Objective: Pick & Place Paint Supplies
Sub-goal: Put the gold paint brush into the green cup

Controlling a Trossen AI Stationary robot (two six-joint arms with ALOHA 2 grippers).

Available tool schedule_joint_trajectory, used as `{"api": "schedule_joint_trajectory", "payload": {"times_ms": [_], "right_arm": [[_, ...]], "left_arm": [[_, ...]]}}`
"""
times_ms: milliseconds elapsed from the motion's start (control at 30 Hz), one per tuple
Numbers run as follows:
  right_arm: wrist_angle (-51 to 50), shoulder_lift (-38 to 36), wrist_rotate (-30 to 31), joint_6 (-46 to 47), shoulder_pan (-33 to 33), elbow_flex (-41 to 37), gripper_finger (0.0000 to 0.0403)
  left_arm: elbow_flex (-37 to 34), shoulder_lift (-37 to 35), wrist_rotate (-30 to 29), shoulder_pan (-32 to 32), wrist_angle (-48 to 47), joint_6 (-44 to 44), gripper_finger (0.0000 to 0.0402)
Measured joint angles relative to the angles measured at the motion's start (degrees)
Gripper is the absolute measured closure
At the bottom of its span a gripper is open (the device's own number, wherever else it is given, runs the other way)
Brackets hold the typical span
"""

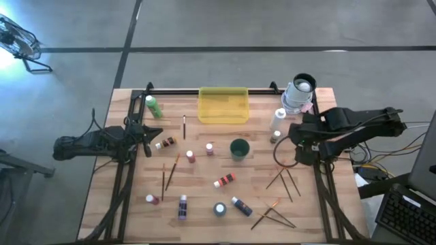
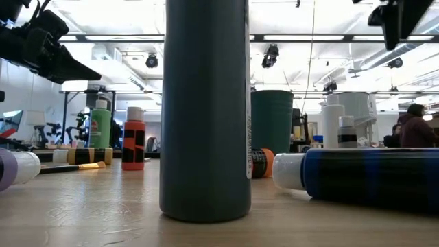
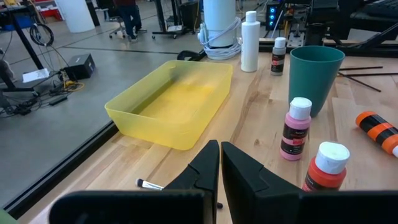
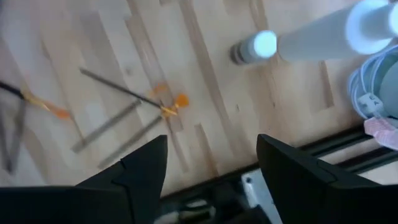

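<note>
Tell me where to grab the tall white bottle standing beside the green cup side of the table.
Grip the tall white bottle around its straight body below the cap, from above or the side; it stands upright, with only a small dark bottle close by.

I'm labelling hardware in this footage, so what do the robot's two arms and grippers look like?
Both arms are dark, almost black, built of slim jointed segments. The left gripper ends in two matte black, angular, wedge-shaped fingers. The right gripper has the same broad black fingers with slanted tips. Thin black cables loop beside the right arm and trail off the left arm. No markings are readable.
</note>
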Motion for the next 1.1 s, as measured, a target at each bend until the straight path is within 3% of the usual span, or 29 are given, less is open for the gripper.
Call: {"api": "schedule_joint_trajectory", "payload": {"times_ms": [267,633,1100], "right_arm": [[4.4,-0.5,-0.2,-17.5,0.6,-8.0,0.0166],[19.4,-0.6,-5.0,-16.8,0.6,-19.5,0.0205],[24.3,-0.6,-7.8,-14.7,0.6,-29.4,0.0231]], "left_arm": [[0.0,0.0,0.0,0.0,0.0,0.0,0.0378],[0.0,0.0,0.0,0.0,0.0,0.0,0.0378],[0.0,0.0,0.0,0.0,0.0,0.0,0.0378]]}}
